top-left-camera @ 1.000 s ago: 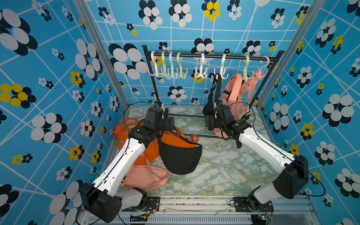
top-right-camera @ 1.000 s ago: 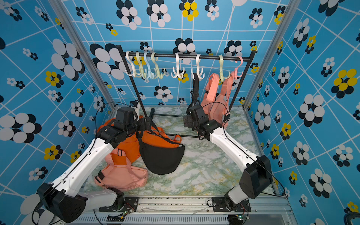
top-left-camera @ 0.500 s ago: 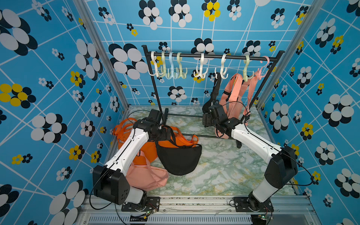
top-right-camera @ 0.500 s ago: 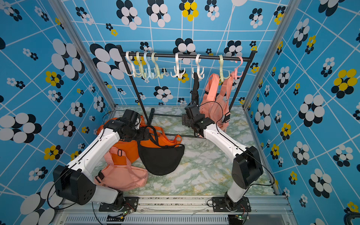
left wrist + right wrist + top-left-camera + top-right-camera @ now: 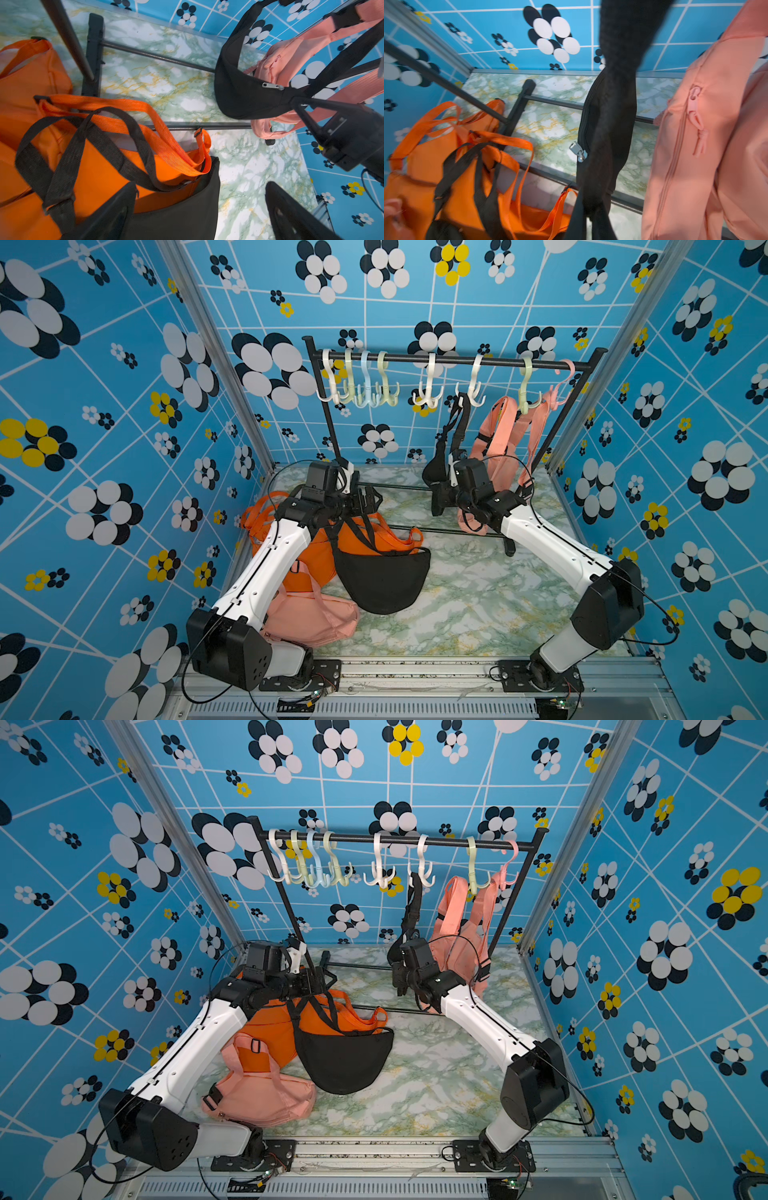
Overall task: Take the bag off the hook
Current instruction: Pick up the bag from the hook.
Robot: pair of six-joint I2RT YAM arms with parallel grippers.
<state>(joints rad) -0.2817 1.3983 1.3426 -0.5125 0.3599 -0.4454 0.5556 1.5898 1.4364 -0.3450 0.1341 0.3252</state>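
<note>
Two grippers are in view, both low in front of the rack.

1. Right gripper (image 5: pixel 437 499)
- Fingers: clenched.
- Grasp: the strap (image 5: pixel 459 423) of the hanging black bag (image 5: pixel 433 470) runs in between them. In the left wrist view, one fingertip (image 5: pixel 301 108) sits against the corner where the strap joins the bag body.
- Above the fingers: the strap rises to a white hook (image 5: pixel 471 383) on the rail (image 5: pixel 498 363) and is looped over one prong. The bag is not yet off the hook.
- Just beyond the fingers: the bag body hangs with its metal zipper pull (image 5: pixel 578 151) facing the wrist camera.
- Beside the fingers, on the side away from the left arm: a salmon backpack (image 5: pixel 503 448) hangs from a pale green hook (image 5: pixel 527 385). It is close to the black bag; whether they touch cannot be told.

2. Left gripper (image 5: pixel 372 499)
- Fingers (image 5: pixel 291 218): released, spread wide, nothing between the pads.
- Below and between the fingers: a second black bag (image 5: pixel 380 580) lies on the marble table top (image 5: pixel 478 597).
- Below the fingers, toward the left wall: an orange tote (image 5: pixel 93 166) lies partly under that bag. The second bag's black webbing is draped across it.
- Behind the fingers, toward the arm's base: a salmon pouch (image 5: pixel 316 618) lies flat on the table top, touching the tote.

The two grippers are well apart, with bare table top between them.
</note>
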